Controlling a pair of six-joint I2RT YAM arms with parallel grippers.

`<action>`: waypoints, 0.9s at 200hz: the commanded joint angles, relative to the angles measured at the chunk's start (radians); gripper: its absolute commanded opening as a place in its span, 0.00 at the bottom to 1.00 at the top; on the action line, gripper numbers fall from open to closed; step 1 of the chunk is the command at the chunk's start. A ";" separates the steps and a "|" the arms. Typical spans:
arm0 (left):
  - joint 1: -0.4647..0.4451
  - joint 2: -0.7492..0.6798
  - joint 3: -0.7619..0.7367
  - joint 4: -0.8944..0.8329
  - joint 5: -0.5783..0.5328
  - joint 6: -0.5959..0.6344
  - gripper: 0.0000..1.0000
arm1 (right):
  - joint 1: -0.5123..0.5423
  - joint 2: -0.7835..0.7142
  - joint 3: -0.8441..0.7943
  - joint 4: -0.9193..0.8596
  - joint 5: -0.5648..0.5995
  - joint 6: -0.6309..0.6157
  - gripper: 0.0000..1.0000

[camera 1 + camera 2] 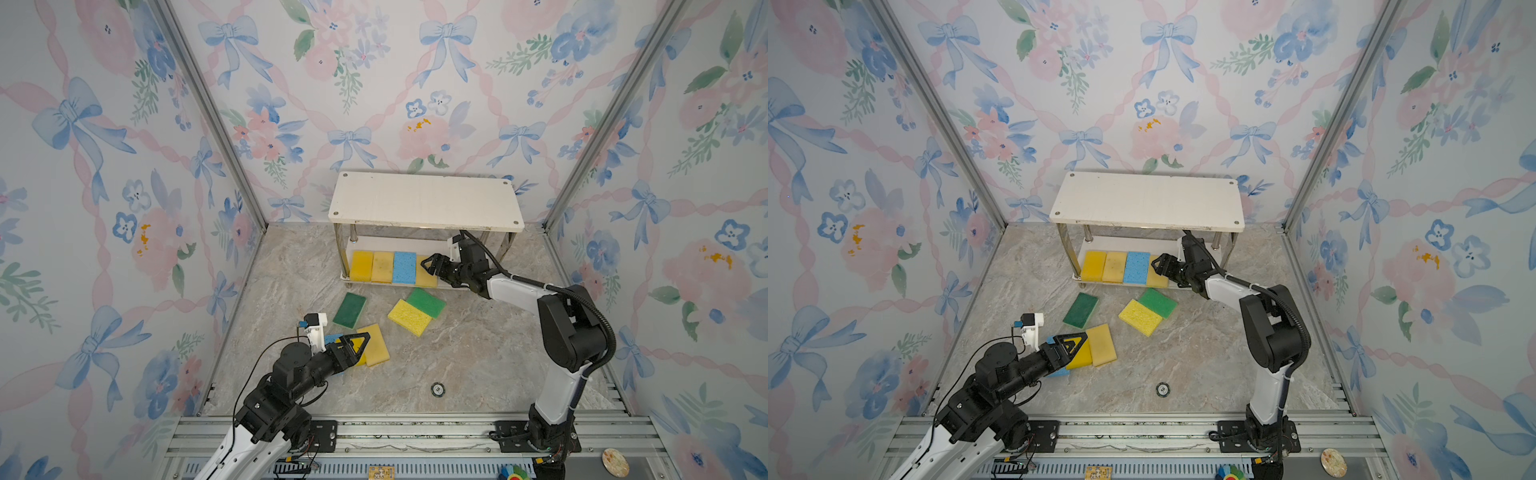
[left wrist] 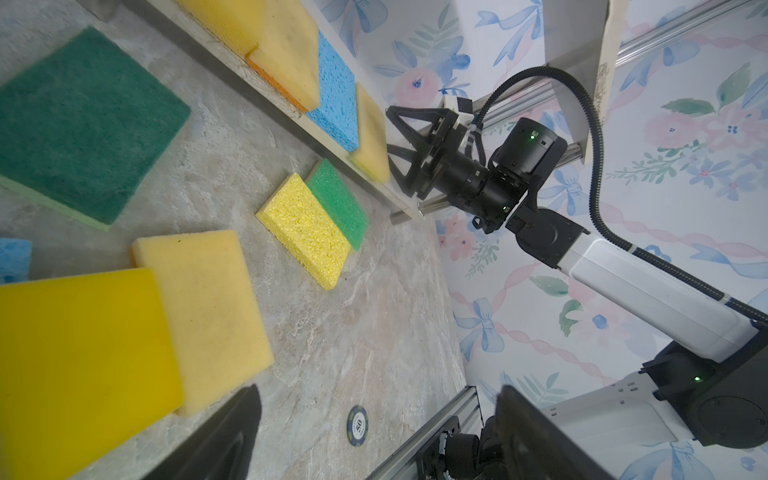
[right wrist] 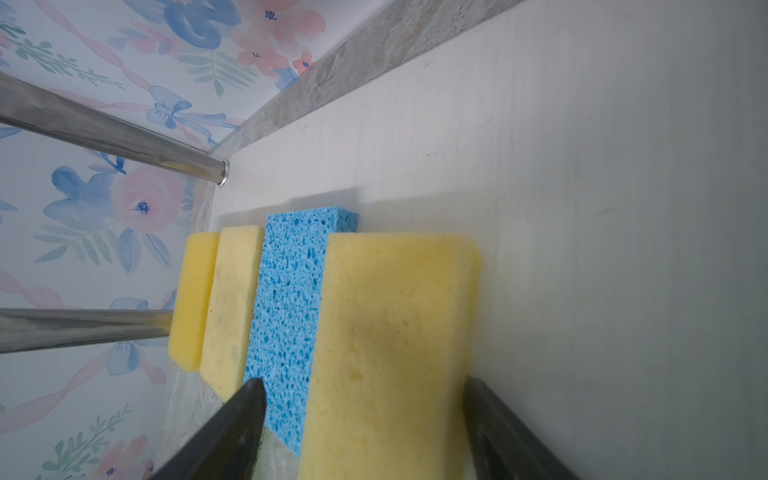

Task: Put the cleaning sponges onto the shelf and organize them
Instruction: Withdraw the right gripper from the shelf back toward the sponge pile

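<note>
Your shelf (image 1: 424, 199) stands at the back wall: two white boards on chrome legs. Your right arm reaches low under the top board. The right gripper (image 1: 427, 264) is spread wide astride the end tan sponge (image 3: 390, 332), with one finger clear of it, gripping nothing. Your left arm lies low over the floor, and the left gripper (image 1: 358, 347) gapes empty above a bright yellow sponge (image 2: 79, 353).

The lower board carries four flat sponges in a touching row: a yellow sponge (image 1: 360, 266), a pale sponge (image 1: 382, 267), a blue sponge (image 1: 404, 268) and the end tan sponge.

Loose on the floor in front lie a dark green scourer (image 1: 350, 309), a porous yellow sponge (image 1: 409, 318) touching a green sponge (image 1: 428, 301), a tan floor sponge (image 1: 376, 345) and a second blue sponge (image 2: 14, 257).
</note>
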 commanded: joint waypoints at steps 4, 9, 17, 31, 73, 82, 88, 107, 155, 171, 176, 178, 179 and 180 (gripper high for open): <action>0.006 -0.013 -0.007 -0.017 0.011 -0.005 0.91 | -0.011 -0.040 0.004 -0.024 0.054 -0.029 0.77; 0.006 -0.013 -0.009 -0.017 0.008 -0.005 0.91 | -0.011 -0.054 -0.004 -0.032 0.065 -0.031 0.78; 0.005 -0.012 -0.008 -0.017 0.004 -0.005 0.92 | -0.008 -0.078 -0.014 -0.050 0.083 -0.040 0.77; 0.005 -0.006 -0.004 -0.025 -0.012 -0.002 0.92 | 0.001 -0.124 -0.031 -0.085 0.113 -0.064 0.78; 0.006 0.046 0.051 -0.082 -0.061 0.073 0.97 | 0.064 -0.268 -0.092 -0.163 0.156 -0.115 0.78; 0.006 0.068 0.067 -0.096 -0.068 0.096 0.98 | 0.081 -0.292 -0.111 -0.177 0.158 -0.111 0.78; 0.007 0.083 0.077 -0.102 -0.070 0.110 0.98 | 0.093 -0.308 -0.123 -0.185 0.158 -0.108 0.78; 0.006 0.120 0.121 -0.135 -0.100 0.152 0.98 | 0.141 -0.363 -0.170 -0.214 0.170 -0.114 0.78; 0.009 0.276 0.210 -0.145 -0.091 0.200 0.98 | 0.254 -0.504 -0.289 -0.345 0.175 -0.113 0.78; 0.001 0.339 0.181 -0.050 -0.020 0.174 0.98 | 0.272 -0.559 -0.345 -0.379 0.174 -0.102 0.78; -0.004 0.379 0.164 0.003 0.002 0.153 0.97 | 0.277 -0.577 -0.359 -0.394 0.177 -0.102 0.78; -0.006 0.385 0.154 0.027 0.010 0.143 0.97 | 0.278 -0.584 -0.366 -0.402 0.178 -0.102 0.78; -0.008 0.389 0.151 0.038 0.014 0.138 0.96 | 0.279 -0.587 -0.367 -0.406 0.179 -0.101 0.78; -0.009 0.392 0.146 0.049 0.019 0.132 0.96 | 0.280 -0.590 -0.370 -0.408 0.180 -0.100 0.78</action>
